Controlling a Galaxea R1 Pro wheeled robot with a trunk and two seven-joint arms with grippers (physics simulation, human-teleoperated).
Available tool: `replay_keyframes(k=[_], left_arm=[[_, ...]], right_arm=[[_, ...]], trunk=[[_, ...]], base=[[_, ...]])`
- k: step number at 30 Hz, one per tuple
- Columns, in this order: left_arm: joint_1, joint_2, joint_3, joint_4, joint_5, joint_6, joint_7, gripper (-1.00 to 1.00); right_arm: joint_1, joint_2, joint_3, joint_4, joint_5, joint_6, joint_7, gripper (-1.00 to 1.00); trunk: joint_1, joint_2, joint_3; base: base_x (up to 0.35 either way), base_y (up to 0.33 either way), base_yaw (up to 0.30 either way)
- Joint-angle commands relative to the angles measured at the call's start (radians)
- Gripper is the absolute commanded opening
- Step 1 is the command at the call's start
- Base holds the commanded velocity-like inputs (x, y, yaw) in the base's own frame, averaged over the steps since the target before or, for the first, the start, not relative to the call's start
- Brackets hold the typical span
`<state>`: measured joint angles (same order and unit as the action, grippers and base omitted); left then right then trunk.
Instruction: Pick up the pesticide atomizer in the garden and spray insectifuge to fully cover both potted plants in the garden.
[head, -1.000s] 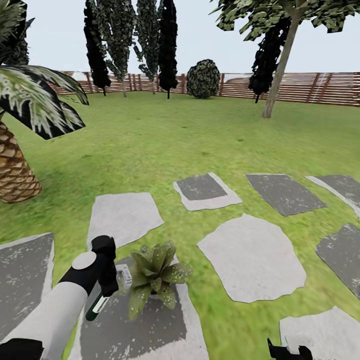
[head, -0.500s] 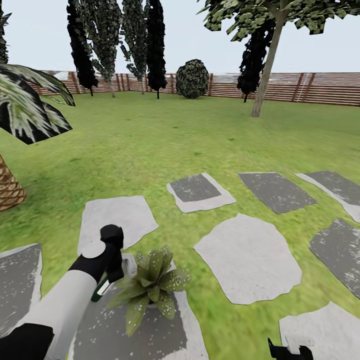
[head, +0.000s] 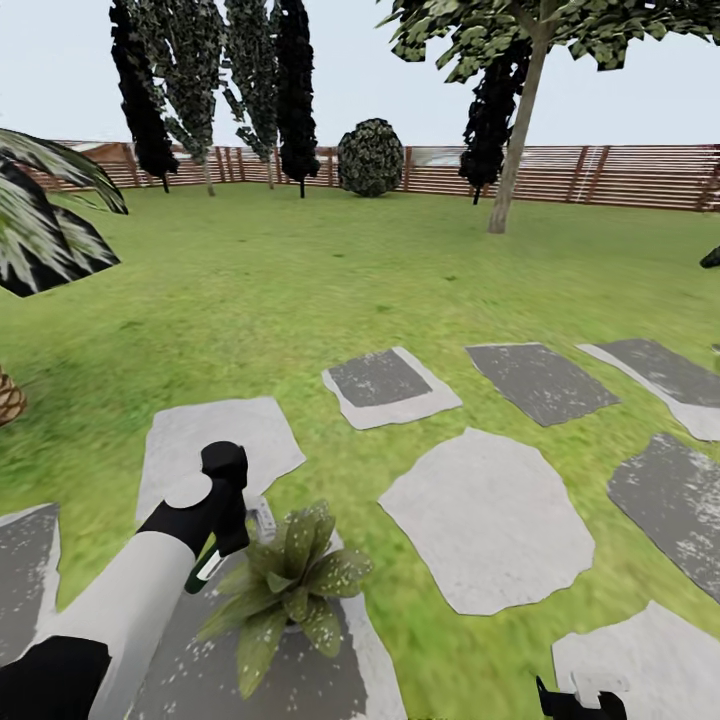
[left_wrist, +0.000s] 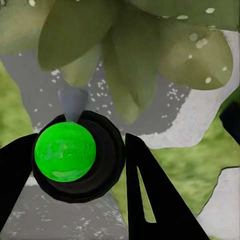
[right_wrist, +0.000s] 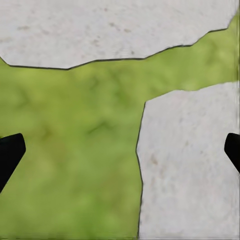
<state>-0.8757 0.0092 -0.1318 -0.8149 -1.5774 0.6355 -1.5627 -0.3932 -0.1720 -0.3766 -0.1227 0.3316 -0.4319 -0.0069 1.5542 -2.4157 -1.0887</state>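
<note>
At the far left of the head view, palm fronds (head: 45, 225) hang over the lawn (head: 300, 290), well to the left of the potted plant (head: 285, 590), which serves here as the reference landmark. The left arm (head: 120, 620), white with a black wrist, reaches forward to the plant's left side. The left gripper (head: 228, 530) is clamped around the pesticide atomizer (head: 205, 572), a slim dark-green bottle with a pale end, held tilted just beside the plant's leftmost leaves. In the left wrist view the bottle (left_wrist: 77, 155) sits between the two black fingers (left_wrist: 150, 195), its round bright-green end facing the camera, and a pale cone of spray (left_wrist: 72, 102) points from it toward the plant's broad speckled leaves (left_wrist: 125, 50). The plant stands on a grey stepping stone (head: 250, 660) that runs beneath it and toward the viewer. Another pale stone (head: 215, 440) lies just behind the plant, and a large pale stone (head: 490, 520) lies to the plant's right, with darker slabs (head: 540, 380) farther right and behind. Dark cypress trees (head: 290, 90), a round bush (head: 370, 158) and a slatted wooden fence (head: 600, 175) stand far behind the plant. The right gripper (head: 580, 700) shows low and well to the plant's right; in the right wrist view its black fingertips (right_wrist: 10, 152) stand wide apart over grass (right_wrist: 75, 145) and a pale stone (right_wrist: 190, 160), holding nothing.
</note>
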Motion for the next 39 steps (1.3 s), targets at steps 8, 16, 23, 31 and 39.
replay_keyframes(k=[8, 16, 23, 31, 39], left_arm=[[0.0, 0.002, -0.003, -0.001, -0.006, 0.012, -0.008, -1.0], [-0.004, 0.002, -0.002, -0.001, -0.006, 0.013, -0.008, -1.0], [-0.002, 0.002, -0.002, -0.001, -0.006, 0.013, -0.008, -1.0], [0.004, 0.015, 0.002, 0.002, -0.006, 0.012, -0.008, -1.0], [0.006, 0.01, 0.001, 0.014, -0.006, 0.012, -0.008, -1.0]], right_arm=[[-0.001, 0.0, -0.008, 0.002, 0.01, -0.004, -0.001, 1.0], [-0.001, 0.0, -0.008, 0.002, 0.01, -0.004, -0.001, 1.0], [-0.001, 0.0, -0.008, 0.002, 0.01, -0.004, -0.001, 1.0], [-0.001, 0.002, -0.007, 0.002, 0.01, -0.004, -0.001, 1.0], [-0.001, -0.001, -0.008, 0.002, 0.01, -0.004, -0.001, 1.0]], trunk=[[0.0, 0.0, -0.001], [0.0, 0.0, -0.001], [0.0, 0.0, -0.001], [0.0, 0.0, -0.001], [0.0, 0.0, -0.001]], base=[[-0.181, 0.063, -0.092], [-0.281, 0.225, -0.088], [-0.269, 0.232, -0.273], [-0.028, 0.05, -0.064], [0.023, 0.291, 0.0]])
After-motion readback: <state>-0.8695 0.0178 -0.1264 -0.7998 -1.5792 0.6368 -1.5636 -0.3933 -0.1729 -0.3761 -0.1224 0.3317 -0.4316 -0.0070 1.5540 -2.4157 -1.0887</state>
